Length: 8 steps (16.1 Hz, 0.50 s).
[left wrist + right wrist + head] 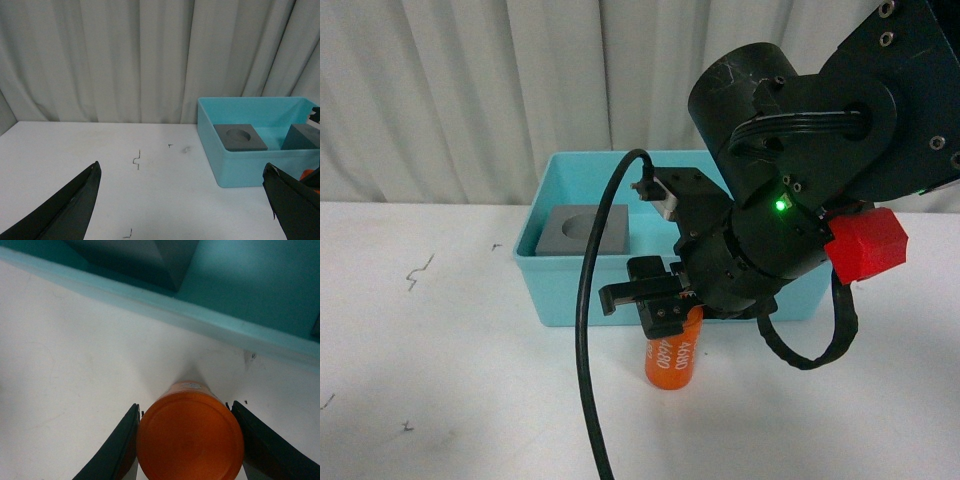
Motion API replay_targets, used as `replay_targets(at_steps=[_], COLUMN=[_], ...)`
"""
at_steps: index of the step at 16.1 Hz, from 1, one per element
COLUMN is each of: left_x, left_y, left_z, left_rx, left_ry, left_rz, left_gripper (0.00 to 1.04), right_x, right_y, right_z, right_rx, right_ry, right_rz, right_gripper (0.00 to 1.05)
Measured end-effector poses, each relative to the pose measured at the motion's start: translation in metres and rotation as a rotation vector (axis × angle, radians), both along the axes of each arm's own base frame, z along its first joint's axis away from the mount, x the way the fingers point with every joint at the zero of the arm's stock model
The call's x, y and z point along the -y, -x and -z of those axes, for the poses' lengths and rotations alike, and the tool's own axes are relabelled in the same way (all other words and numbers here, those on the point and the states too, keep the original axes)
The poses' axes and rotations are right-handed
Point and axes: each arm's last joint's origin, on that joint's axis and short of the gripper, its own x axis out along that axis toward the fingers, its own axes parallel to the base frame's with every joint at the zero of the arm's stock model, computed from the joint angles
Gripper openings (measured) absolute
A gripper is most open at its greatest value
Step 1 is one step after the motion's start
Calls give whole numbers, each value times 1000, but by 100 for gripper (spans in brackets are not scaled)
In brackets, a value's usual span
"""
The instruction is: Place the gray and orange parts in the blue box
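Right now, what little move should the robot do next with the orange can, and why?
Probably lift it straight up. The right pincer hugs both sides of the orange cylinder, which stands on the table just before the blue box; it must clear that wall.

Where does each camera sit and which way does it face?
Front: on the body, facing forward; right arm and right tool gripping the orange cylinder before the blue box.
Left wrist: behind the open left tool, facing the box across the table.
Right wrist: straight down on the cylinder between its fingers.
Front and left wrist share the round-recess gray cube.
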Motion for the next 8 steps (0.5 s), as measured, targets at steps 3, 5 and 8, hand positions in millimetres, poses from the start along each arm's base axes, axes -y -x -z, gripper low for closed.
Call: replay_targets(at_steps=[3, 5, 8], left_x=[0, 0, 0], left_y=[0, 0, 0], left_z=[0, 0, 0], left_rx=[0, 0, 0], left_ry=[0, 0, 0], left_rz=[0, 0, 0], left_gripper=[98, 98, 98], right_x=[-1, 0, 17], right_y=[10, 16, 0], right_z=[-20, -53, -113], right_rx=[28, 92, 219], right_ry=[-1, -23, -92], right_rz=[-28, -52, -40], right_gripper=[49, 49, 48])
